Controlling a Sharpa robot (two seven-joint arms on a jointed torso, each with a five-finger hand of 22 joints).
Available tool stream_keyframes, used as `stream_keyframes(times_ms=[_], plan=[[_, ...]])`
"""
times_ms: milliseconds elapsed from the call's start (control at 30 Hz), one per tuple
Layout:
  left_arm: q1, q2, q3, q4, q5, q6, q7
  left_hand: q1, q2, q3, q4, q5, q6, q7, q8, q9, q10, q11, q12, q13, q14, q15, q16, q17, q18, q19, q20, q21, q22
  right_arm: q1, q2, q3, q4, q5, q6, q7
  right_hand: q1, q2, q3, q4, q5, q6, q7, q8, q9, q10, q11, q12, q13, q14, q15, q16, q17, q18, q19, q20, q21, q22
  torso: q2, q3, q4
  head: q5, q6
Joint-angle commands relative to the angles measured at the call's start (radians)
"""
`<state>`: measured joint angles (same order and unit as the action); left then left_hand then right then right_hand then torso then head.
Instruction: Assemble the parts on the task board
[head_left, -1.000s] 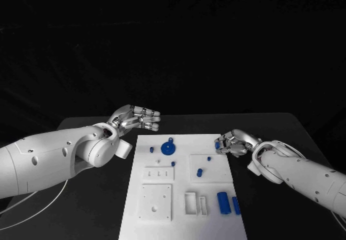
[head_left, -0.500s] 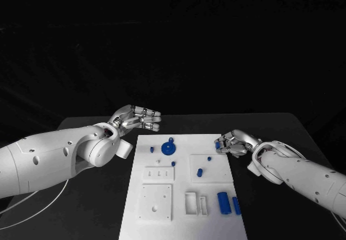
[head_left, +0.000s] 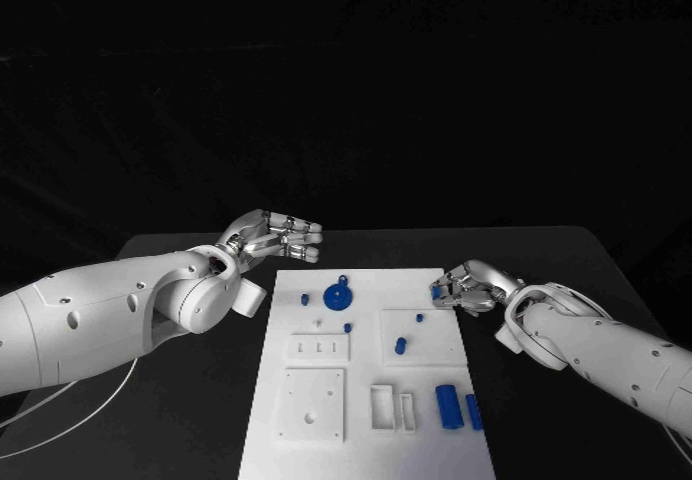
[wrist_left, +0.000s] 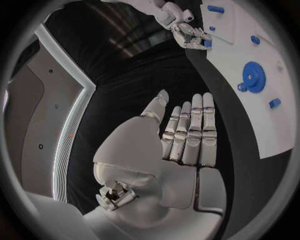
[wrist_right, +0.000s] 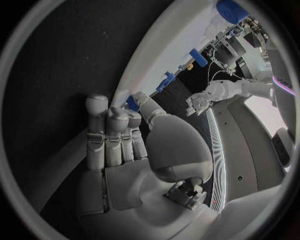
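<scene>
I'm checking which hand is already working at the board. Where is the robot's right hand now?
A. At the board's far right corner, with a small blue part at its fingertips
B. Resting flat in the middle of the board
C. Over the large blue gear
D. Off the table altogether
A: the right hand sits at the far right corner of the task board, a small blue part at its fingertips.

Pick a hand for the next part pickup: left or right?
Right, probably. The right hand sits at the board's far right corner, fingertips on a small blue part there. The left hand is off the far left corner, holding nothing.
</scene>
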<state>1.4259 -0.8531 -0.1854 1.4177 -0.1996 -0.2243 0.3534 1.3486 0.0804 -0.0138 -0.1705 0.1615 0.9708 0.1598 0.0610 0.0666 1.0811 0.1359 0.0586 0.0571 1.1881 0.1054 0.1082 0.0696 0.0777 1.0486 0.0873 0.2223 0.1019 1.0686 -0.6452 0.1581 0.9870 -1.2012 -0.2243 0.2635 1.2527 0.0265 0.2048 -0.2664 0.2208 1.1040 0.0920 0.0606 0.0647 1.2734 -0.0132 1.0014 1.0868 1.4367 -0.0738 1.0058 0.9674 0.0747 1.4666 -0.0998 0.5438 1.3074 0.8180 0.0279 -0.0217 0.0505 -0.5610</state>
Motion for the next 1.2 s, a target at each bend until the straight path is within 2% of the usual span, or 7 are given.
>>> stream_keyframes(times_ms=[33,367,633,767,833,1100,1200], plan=[[0.0,0.002,0.001,0.0,-0.004,0.013,0.012,-0.005,0.002,0.002,0.008,-0.002,0.0,0.0,0.003,0.001,0.001,0.003,0.004,0.001,0.0,-0.001,0.005,-0.001,-0.003,-0.008,0.001,0.002,-0.001,-0.001,0.002,0.0,0.001,0.023,0.001,-0.011,-0.002,0.019,0.008,0.005,-0.02,0.03,-0.007,0.004,0.004,0.007,-0.004,0.004,0.003,0.001,-0.011,-0.001,0.001,-0.001,0.041,-0.004,0.002,0.063,0.001,0.0004,0.0008,-0.003,-0.002],[0.0,0.0,0.002,-0.006,-0.004,0.009,0.014,-0.001,0.001,0.002,0.011,-0.001,0.005,-0.002,0.003,0.001,0.012,0.0,0.004,0.001,-0.008,0.0,0.006,0.0,-0.005,-0.012,0.002,-0.002,-0.005,-0.001,0.006,0.0,-0.003,0.011,-0.028,-0.033,0.008,0.029,-0.014,0.024,-0.032,0.11,-0.033,0.006,0.022,0.012,-0.016,-0.002,0.002,0.002,-0.022,-0.004,0.003,-0.013,0.041,-0.016,0.001,0.063,0.001,0.0009,0.0008,0.0,0.0],[0.0,0.001,0.002,-0.004,-0.008,0.017,0.004,0.0,0.002,0.006,0.01,-0.001,0.01,-0.004,0.003,0.001,0.033,-0.007,0.004,0.001,0.0,-0.005,0.015,0.001,-0.006,-0.007,-0.003,0.0,-0.005,-0.001,0.001,0.0,0.006,0.006,-0.064,-0.059,0.02,0.034,0.01,0.013,-0.036,0.108,-0.028,0.003,0.029,0.011,-0.015,-0.008,0.0,0.002,-0.024,-0.007,0.003,-0.014,0.042,-0.019,-0.002,0.062,0.0,0.0005,-0.0013,0.001,0.004],[0.001,0.006,0.004,-0.004,-0.027,0.017,-0.007,-0.001,0.01,0.01,0.011,0.0,0.053,-0.024,0.01,0.005,0.125,-0.045,0.018,0.002,0.109,-0.054,0.098,0.03,-0.002,0.067,-0.041,0.054,0.023,0.005,-0.009,0.001,0.024,-0.006,-0.076,-0.081,0.006,0.023,0.049,0.003,-0.019,0.105,-0.025,0.003,0.029,0.01,-0.015,-0.013,-0.002,0.003,-0.023,-0.009,0.003,-0.013,0.042,-0.018,-0.004,0.062,0.0,-0.0022,0.0002,-0.004,0.009],[0.003,0.011,0.005,-0.009,-0.033,0.014,-0.019,-0.006,0.008,0.009,0.01,0.0,0.075,-0.031,0.003,0.002,0.153,-0.055,0.002,0.002,0.133,-0.073,0.154,0.061,-0.02,0.087,-0.07,0.095,0.049,0.012,-0.012,0.004,0.036,-0.014,-0.077,-0.094,0.003,0.018,0.066,0.0,-0.016,0.102,-0.024,0.003,0.028,0.011,-0.015,-0.012,-0.001,0.003,-0.023,-0.007,0.006,-0.011,0.042,-0.018,-0.004,0.062,-0.002,0.0001,-0.0028,0.001,0.012],[0.021,0.037,0.006,-0.032,-0.123,0.032,-0.126,-0.031,0.012,0.001,0.029,-0.007,0.161,-0.066,0.003,0.003,0.238,-0.093,-0.001,0.002,0.171,-0.122,0.4,0.225,-0.037,0.118,-0.125,0.255,0.158,0.057,-0.022,0.01,0.104,-0.07,-0.062,-0.144,-0.002,0.005,0.102,-0.008,-0.018,0.091,-0.02,0.003,0.018,0.013,-0.014,-0.011,0.0,0.004,-0.021,-0.003,0.013,-0.008,0.044,-0.016,0.002,0.063,-0.013,0.0012,-0.0099,0.004,0.014],[0.031,0.055,0.006,-0.046,-0.173,0.032,-0.16,-0.032,0.01,0.001,0.028,0.005,0.18,-0.078,0.004,0.004,0.351,-0.128,0.003,0.008,0.179,-0.149,0.5,0.301,-0.041,0.122,-0.148,0.33,0.213,0.075,-0.022,0.011,0.137,-0.091,-0.054,-0.16,-0.003,0.004,0.102,-0.007,-0.018,0.09,-0.02,0.003,0.017,0.014,-0.014,-0.01,0.001,0.005,-0.021,-0.002,0.015,-0.008,0.044,-0.016,0.004,0.063,-0.021,0.0018,-0.013,0.008,0.014]])
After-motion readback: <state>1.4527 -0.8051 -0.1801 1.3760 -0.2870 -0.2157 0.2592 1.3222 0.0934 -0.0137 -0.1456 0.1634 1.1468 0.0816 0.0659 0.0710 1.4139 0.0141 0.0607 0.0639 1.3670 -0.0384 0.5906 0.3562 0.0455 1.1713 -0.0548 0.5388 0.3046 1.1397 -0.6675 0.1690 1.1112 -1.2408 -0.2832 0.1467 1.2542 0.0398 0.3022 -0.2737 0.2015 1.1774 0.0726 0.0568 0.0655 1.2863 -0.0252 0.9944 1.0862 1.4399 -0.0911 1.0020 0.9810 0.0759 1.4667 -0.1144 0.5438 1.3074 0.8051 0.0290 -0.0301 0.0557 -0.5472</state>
